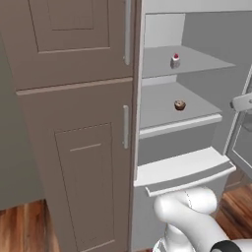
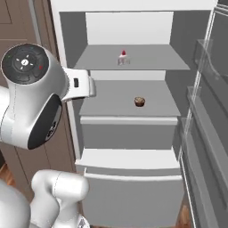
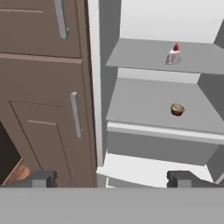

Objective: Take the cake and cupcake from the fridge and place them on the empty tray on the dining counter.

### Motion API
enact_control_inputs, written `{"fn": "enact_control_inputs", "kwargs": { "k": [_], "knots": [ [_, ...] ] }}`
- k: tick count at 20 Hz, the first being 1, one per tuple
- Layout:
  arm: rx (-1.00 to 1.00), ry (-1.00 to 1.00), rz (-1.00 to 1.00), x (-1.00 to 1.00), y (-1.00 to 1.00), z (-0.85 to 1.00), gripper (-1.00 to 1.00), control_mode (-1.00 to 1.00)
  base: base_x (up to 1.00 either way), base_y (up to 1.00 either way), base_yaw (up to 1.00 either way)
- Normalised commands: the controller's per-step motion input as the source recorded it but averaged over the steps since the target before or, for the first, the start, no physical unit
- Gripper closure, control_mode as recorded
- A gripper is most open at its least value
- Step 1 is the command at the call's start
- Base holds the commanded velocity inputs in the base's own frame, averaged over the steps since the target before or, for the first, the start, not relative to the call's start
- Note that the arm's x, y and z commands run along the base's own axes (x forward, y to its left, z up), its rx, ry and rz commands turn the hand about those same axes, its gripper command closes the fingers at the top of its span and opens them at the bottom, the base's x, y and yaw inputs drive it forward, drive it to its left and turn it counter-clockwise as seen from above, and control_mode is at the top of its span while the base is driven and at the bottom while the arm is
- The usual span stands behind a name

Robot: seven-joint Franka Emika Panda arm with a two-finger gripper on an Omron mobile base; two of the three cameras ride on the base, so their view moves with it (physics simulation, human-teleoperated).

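My fridge (image 2: 133,133) is open; cake (image 2: 123,57) and cupcake (image 2: 140,101), right of middle, wait. My gripper (image 3: 112,179) is wide apart, empty.

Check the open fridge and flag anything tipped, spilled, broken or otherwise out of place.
Nothing stands out. The cake sits upright on the upper shelf of the fridge, cherry on top, and the cupcake stands upright on the shelf below. No spills or damage show. The gripper is open and holds nothing.
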Motion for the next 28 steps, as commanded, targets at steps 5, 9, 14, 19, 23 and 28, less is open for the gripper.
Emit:
{"fn": "enact_control_inputs", "kwargs": {
  "k": [5,9,14,19,23,28],
  "knots": [
    [0.00,0.00,0.00,0.00,0.00,0.00,-1.00,1.00,0.84,-0.64,-0.11],
    [0.00,0.00,0.00,0.00,0.00,0.00,-1.00,1.00,0.81,-0.44,-0.06],
    [0.00,0.00,0.00,0.00,0.00,0.00,-1.00,1.00,0.71,-0.18,0.00],
    [0.00,0.00,0.00,0.00,0.00,0.00,-1.00,1.00,0.26,0.77,0.00],
    [0.00,0.00,0.00,0.00,0.00,0.00,-1.00,1.00,0.26,0.38,0.05],
    [0.00,0.00,0.00,0.00,0.00,0.00,-1.00,1.00,0.30,-0.02,0.20]
  ]
}}
